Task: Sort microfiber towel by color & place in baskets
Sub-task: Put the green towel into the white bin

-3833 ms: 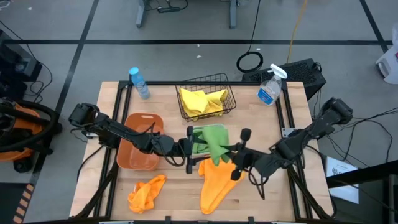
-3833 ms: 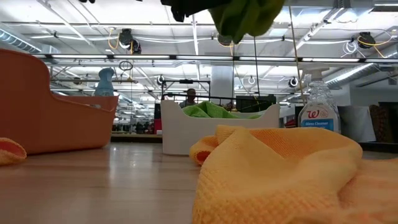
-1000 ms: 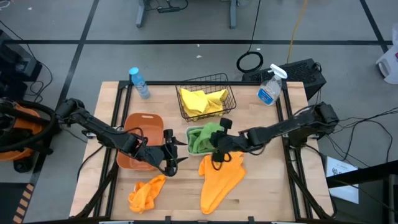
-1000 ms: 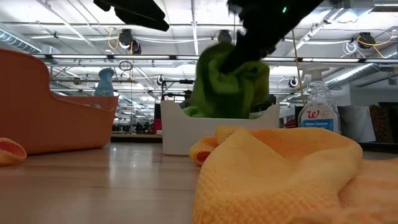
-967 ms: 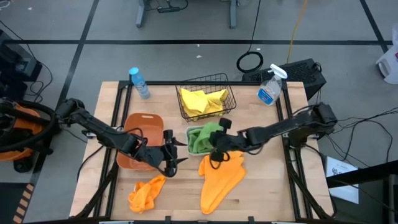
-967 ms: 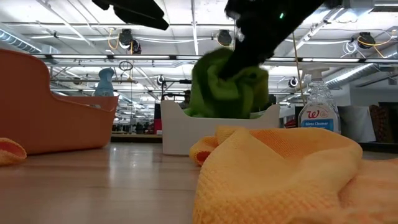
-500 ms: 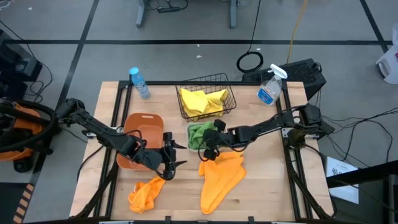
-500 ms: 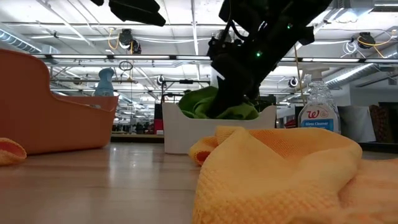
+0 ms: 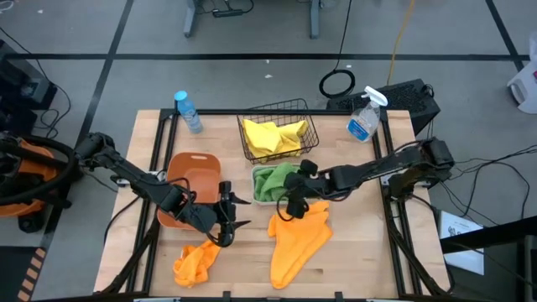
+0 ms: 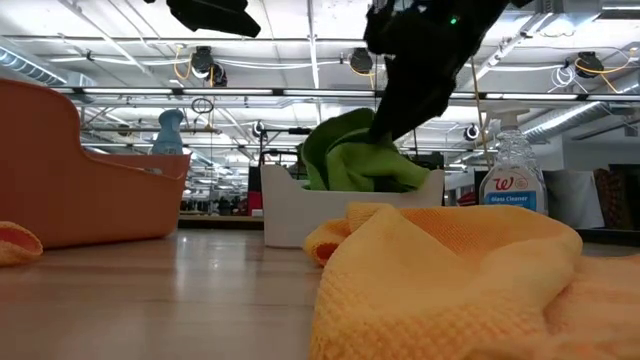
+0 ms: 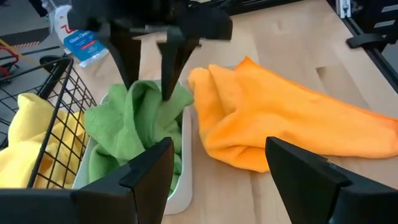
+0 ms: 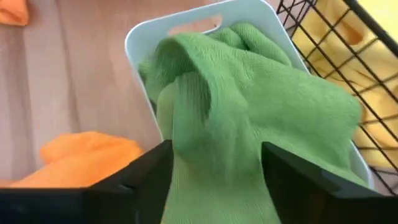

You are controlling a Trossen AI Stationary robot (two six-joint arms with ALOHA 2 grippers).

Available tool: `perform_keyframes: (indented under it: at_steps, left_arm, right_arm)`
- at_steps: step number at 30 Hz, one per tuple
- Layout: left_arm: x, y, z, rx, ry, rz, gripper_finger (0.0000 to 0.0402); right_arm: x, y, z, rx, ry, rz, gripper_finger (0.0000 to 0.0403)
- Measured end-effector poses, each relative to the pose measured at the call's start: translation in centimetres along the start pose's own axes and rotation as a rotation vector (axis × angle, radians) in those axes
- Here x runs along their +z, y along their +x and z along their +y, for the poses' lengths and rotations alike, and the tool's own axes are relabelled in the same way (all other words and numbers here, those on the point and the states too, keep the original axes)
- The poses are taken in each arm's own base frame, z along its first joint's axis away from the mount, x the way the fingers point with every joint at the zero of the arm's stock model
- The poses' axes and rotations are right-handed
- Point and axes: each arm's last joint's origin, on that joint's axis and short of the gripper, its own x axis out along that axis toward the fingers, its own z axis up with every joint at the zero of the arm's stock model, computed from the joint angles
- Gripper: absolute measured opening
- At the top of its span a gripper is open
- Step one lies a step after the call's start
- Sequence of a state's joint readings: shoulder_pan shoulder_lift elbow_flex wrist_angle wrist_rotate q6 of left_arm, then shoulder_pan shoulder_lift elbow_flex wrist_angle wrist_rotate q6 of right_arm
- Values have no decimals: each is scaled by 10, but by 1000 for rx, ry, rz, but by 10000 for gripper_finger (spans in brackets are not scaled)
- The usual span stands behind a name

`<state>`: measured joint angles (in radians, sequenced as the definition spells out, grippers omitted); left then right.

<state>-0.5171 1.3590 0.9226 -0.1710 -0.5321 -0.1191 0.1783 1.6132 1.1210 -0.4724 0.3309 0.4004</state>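
A white bin (image 9: 255, 186) at mid-table holds green towels (image 9: 270, 180), one fold (image 12: 211, 106) standing up. My right gripper (image 9: 291, 204) hangs open just over the bin's near end, a finger on either side of that fold. My left gripper (image 9: 226, 223) hovers open between the orange tub (image 9: 189, 178) and the large orange towel (image 9: 294, 243), which lies spread on the table. A small orange towel (image 9: 197, 260) lies crumpled near the front edge. The black wire basket (image 9: 277, 106) holds yellow towels (image 9: 273, 137). My right gripper stands open over the green towel's raised fold (image 11: 152, 102), fingers pointing down. One fingertip (image 11: 166, 87) shows right against the cloth; whether it touches, I cannot tell. The towel rests in the white bin.
A spray bottle (image 9: 363, 117) stands at the far right corner, a water bottle (image 9: 189, 111) at the far left. The large orange towel lies right in front of the white bin's near wall (image 10: 300, 210). Bare wood shows at the near right (image 9: 369, 260).
My right gripper has gone down into the white bin with the green towel, opened and let go, then risen a little. The towel, held above the bin a second ago, now rests in it with one fold standing up.
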Motion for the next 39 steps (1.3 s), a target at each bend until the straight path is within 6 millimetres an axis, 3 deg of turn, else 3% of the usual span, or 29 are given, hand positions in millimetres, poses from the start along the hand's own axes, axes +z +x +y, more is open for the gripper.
perform_keyframes:
  at_steps: [6,9,11,20,26,31,34,39]
  left_arm:
    - [-1,-3,-6,-20,7,-1,258]
    - [-1,-6,-10,-34,14,-4,258]
    - [-2,-8,-13,-45,17,-7,258]
    - [-4,-17,-29,-107,-11,-12,258]
    - [-8,-24,-40,-188,-61,14,258]
    - [-14,-30,-47,-231,-107,62,258]
    - [-15,-33,-50,-244,-126,69,258]
    - [-18,-37,-56,-276,-159,93,258]
  right_arm:
    - [-1,-30,-5,9,-13,-2,282]
    - [-3,-39,-7,7,-30,3,275]
    - [-4,-37,-7,8,-32,-2,249]
    - [7,16,-13,49,101,-100,19]
    - [-9,70,-21,1,200,28,22]
    - [-12,96,-29,9,257,48,7]
    - [-12,99,-28,38,250,49,2]
    - [-5,84,-29,64,240,27,3]
